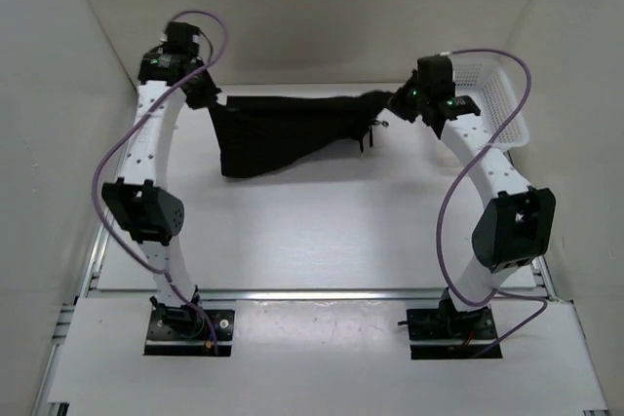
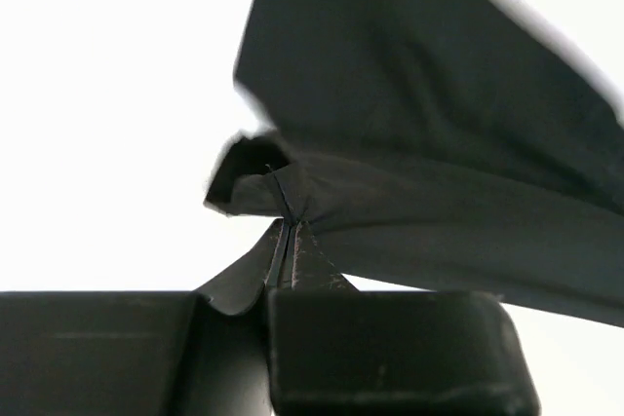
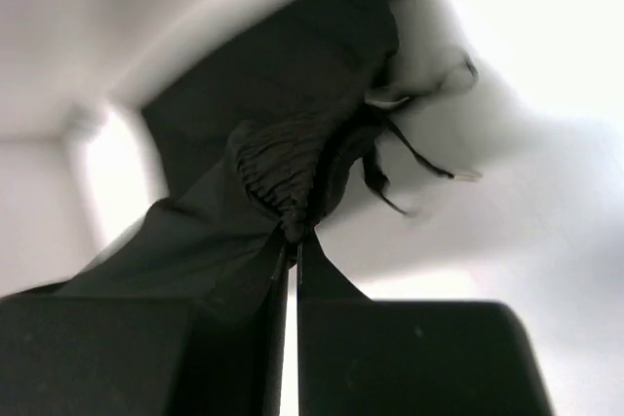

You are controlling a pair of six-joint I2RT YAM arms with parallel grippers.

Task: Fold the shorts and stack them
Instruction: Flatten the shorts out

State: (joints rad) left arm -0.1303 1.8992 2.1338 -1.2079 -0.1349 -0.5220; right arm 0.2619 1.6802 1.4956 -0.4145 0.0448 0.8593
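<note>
**Inspector:** Where is the garment?

**Assessor:** The shorts (image 1: 283, 133) hang spread along the far edge of the table (image 1: 322, 241), raised at both upper ends. The lower hem sags toward the surface on the left side. Whether it touches, I cannot tell.

**Inspector:** Condition of the tools?

**Assessor:** The left gripper (image 2: 283, 241) has its jaws pressed together on a bunched corner of the fabric. The right gripper (image 3: 292, 241) is likewise pinching, on the gathered waistband. A drawstring (image 3: 429, 163) dangles loose just beside that grip.

**Inspector:** Step in hand?

**Assessor:** In my judgement, the spreading step. The cloth is drawn out between the two arms and no fold is made yet.

**Inspector:** What does the next move call for?

**Assessor:** Probably lowering both ends together toward the middle of the table so the cloth lies flat. The pull should be even, since slack on one side would likely leave a wrinkle. The drawstring should not end up trapped in a fold.

**Inspector:** Count?

**Assessor:** One pair of shorts, two grippers, both engaged, and one drawstring. There is also one white mesh basket (image 1: 492, 80) at the far right corner, just beside the right gripper.
</note>
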